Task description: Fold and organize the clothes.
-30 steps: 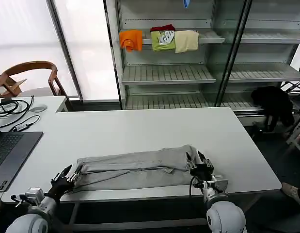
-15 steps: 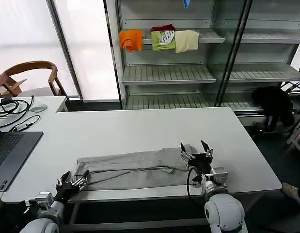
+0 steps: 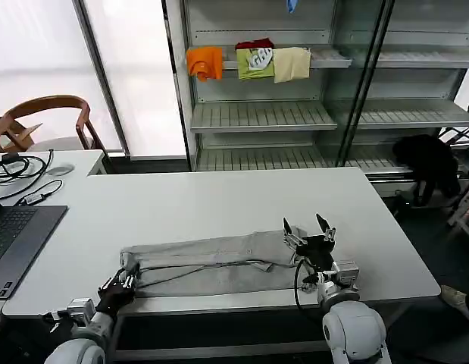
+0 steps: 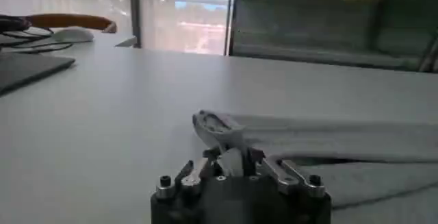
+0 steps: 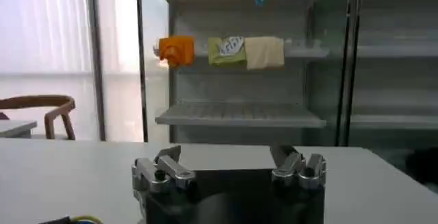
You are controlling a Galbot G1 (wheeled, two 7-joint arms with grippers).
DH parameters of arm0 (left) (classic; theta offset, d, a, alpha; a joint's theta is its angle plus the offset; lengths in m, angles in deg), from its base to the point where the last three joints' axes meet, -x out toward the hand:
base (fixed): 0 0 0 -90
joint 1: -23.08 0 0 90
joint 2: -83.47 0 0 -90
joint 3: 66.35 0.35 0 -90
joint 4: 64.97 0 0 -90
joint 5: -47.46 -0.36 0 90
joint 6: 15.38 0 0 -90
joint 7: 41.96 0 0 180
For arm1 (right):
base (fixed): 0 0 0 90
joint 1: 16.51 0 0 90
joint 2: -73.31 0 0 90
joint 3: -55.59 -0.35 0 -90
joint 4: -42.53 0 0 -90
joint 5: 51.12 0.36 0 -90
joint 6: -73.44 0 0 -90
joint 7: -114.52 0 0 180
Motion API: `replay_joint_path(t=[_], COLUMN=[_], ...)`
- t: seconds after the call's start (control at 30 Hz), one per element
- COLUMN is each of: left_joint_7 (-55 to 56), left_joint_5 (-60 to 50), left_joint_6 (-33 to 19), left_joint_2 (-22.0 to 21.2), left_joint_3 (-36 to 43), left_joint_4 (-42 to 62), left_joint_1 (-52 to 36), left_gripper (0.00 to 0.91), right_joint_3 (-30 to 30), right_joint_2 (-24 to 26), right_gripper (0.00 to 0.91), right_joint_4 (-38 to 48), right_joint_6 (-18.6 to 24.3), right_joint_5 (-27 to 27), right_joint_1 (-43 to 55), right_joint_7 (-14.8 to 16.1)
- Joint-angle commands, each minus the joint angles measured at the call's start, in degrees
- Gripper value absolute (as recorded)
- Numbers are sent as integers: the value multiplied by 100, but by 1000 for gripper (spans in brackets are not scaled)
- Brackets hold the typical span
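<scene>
So the grey garment is lying near the front edge of the white table, folded into a long strip running left to right. The left gripper is pinched shut on the garment's left end, low at the table edge. The right gripper hovers well above the other end, fingers spread and holding nothing. Each arm sits at 1 end of the strip, so I'd guess the next fold goes end to end.

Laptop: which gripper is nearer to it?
Left. The left gripper sits at the folded garment's near-left corner, towards the laptop; the right gripper hovers open over the garment's far end.
</scene>
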Motion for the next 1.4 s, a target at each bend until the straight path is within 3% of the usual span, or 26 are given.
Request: replay_joint_path(t=[0.03,0.23,0.37,0.43,0.47,0.67,0.77,0.87,0.97,1.07,1.23,1.33,1.4], left_joint_7=[78,-56,-510,-834,-999,-1494,-1549,-1548,-1528,-1404,-911,-660,-519], left_joint_5=[-8,-379,-852,-927,-1110,-1813,-1853,-1753,-1443,-1009,-998,-1246,-1551], left_joint_6=[11,-250,-310,-290,-330,-852,-942,-821,-565,-290,138,338,422], left_joint_2=[-23,23,383,740,1188,2761,3206,3370,3134,2619,1359,588,324], left_joint_3=[46,-198,-878,-1355,-1607,-2526,-2800,-2917,-2870,-2439,-654,313,993], left_joint_4=[52,28,-85,12,159,1107,1318,1185,649,-151,-1414,-1633,-1627], left_joint_1=[-71,-98,-233,-374,-491,-872,-927,-973,-916,-707,-370,-401,-457], left_gripper=[0,0,0,0,0,0,0,10,10,10,10,10,10], right_joint_3=[9,-6,-9,-2,5,43,51,59,51,29,-41,-80,-135], right_joint_2=[13,89,112,109,106,72,56,52,39,52,113,155,207], right_gripper=[907,907,907,907,907,907,907,907,907,907,907,907,907], right_joint_4=[-51,-60,-14,22,44,158,234,287,310,328,326,298,249], right_joint_6=[19,12,38,58,66,93,97,101,102,104,100,115,118], right_joint_5=[-42,-54,-48,-47,-49,-46,-51,-68,-98,-125,-141,-112,-6], right_joint_1=[11,1,7,18,22,46,51,47,25,-6,-62,-120,-180], right_joint_7=[28,25,22,15,14,2,-9,-20,-30,-46,-79,-82,-85])
